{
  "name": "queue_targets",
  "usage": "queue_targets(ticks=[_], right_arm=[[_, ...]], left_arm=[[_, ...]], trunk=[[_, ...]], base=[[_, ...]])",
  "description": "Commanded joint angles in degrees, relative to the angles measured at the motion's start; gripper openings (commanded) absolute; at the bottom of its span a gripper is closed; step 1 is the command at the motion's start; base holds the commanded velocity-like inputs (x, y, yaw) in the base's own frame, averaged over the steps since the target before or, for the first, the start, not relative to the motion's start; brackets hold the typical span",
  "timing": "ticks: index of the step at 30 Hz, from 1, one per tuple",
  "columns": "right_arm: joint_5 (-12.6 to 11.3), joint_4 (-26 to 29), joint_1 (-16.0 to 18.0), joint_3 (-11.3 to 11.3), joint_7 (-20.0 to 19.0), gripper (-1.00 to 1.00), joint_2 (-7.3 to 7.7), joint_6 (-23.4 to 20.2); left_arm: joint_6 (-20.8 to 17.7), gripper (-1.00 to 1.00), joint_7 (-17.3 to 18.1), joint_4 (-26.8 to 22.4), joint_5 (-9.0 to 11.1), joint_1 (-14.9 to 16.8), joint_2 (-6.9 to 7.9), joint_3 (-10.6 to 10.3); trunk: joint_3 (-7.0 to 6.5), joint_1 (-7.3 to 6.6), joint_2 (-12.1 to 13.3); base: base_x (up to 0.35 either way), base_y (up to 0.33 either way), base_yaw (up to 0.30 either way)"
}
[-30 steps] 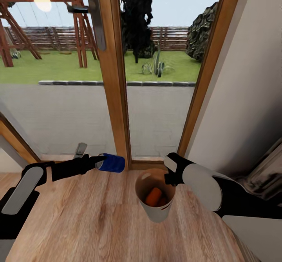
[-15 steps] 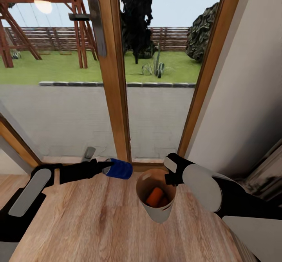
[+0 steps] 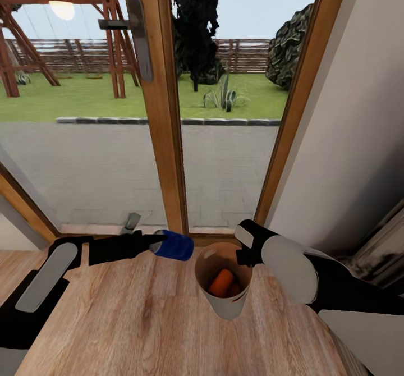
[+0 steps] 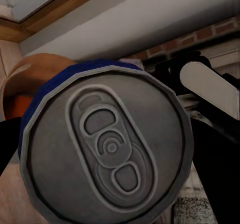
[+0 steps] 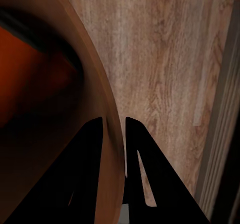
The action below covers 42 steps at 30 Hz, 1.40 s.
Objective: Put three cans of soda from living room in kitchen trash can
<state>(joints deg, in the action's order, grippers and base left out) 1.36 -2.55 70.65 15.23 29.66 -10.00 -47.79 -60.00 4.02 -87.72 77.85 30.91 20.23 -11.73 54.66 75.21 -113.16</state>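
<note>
The left end effector (image 3: 154, 243) grips the blue soda can (image 3: 174, 245) horizontally, just left of the trash can (image 3: 223, 303). The right end effector (image 5: 114, 129) pinches the trash can's rim; orange cans (image 3: 221, 282) lie inside.

wood floor (image 3: 140, 320), bin (image 3: 223, 303) above it

Left arm seen extended from lower left of head view, forearm near level. Left gripper (image 3: 159, 244) clamped on blue can (image 3: 175, 245), can held on its side just beside bin rim; can's pale top faced by left wrist camera (image 4: 106, 148). Right arm bent in from lower right, wrist angled down. Right gripper (image 5: 114, 126) closed over tash can (image 3: 224, 306) rim, one finger inside wall, one outside.
</note>
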Motion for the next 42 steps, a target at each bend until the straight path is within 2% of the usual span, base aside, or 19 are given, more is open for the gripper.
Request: queue_targets(ticks=[1, 6, 9, 23, 28, 33, 35, 38, 39, 42], right_arm=[[-0.4, 0.0, 0.0, 0.4, -0.1, -1.0, 0.0, 0.2], [-0.4, -0.1, 0.0, 0.4, -0.1, -1.0, 0.0, 0.2], [-0.4, -0.1, 0.0, 0.4, -0.1, -1.0, 0.0, 0.2], [-0.5, -0.1, -0.6, 0.4, -0.2, -1.0, 0.0, 2.7], [-0.5, -0.1, -0.7, 0.4, -0.2, -1.0, 0.0, 2.9], [-0.5, -0.2, -0.8, 0.4, -0.3, -1.0, 0.0, 3.0], [-0.5, -0.2, -0.8, 0.4, -0.3, -1.0, 0.0, 3.0], [-0.5, -0.2, -0.8, 0.4, -0.4, -1.0, 0.0, 3.0], [-0.5, -0.2, -0.8, 0.4, -0.4, -1.0, 0.0, 3.0], [-0.5, -0.2, -0.8, 0.4, -0.5, -1.0, 0.0, 2.9]], left_arm=[[0.0, -1.0, 0.0, -0.3, -0.1, 0.0, -0.02, -0.1], [0.0, -1.0, 0.1, -1.7, -0.1, 0.0, -0.03, -2.5], [0.0, -1.0, 0.1, -1.9, -0.1, 0.0, -0.04, -3.3], [0.0, -1.0, 0.3, -2.2, -0.1, 0.0, -0.97, -3.7], [0.0, -1.0, 0.3, -2.2, -0.1, 0.0, -2.43, -3.9], [0.0, -1.0, 0.1, -2.1, -0.1, 0.0, -5.33, -4.0], [0.0, -1.0, 0.0, -2.0, -0.2, 0.0, -5.99, -4.3], [0.0, -1.0, -0.2, -1.8, -0.4, 0.0, -6.84, -5.1], [0.0, -1.0, -0.3, -1.6, -0.6, 0.0, -7.37, -6.2], [0.0, -1.0, -0.5, -1.4, -0.8, 0.0, -7.68, -7.2]], trunk=[[-0.01, 0.0, 0.0], [-0.01, 0.0, 0.0], [-0.01, 0.0, 0.0], [-0.01, 0.0, 0.0], [-0.01, 0.0, 0.0], [-0.01, 0.0, 0.0], [-0.01, 0.0, 0.0], [-0.01, 0.0, 0.0], [-0.01, 0.0, 0.0], [-0.01, 0.0, 0.0]], base=[[0.0, 0.0, 0.0], [0.0, 0.0, 0.0], [0.0, 0.0, 0.0], [0.0, 0.0, 0.0], [0.0, 0.0, 0.0], [0.0, 0.0, 0.0], [0.0, 0.0, 0.0], [0.0, 0.0, 0.0], [0.0, 0.0, 0.0], [0.0, 0.0, 0.0]])
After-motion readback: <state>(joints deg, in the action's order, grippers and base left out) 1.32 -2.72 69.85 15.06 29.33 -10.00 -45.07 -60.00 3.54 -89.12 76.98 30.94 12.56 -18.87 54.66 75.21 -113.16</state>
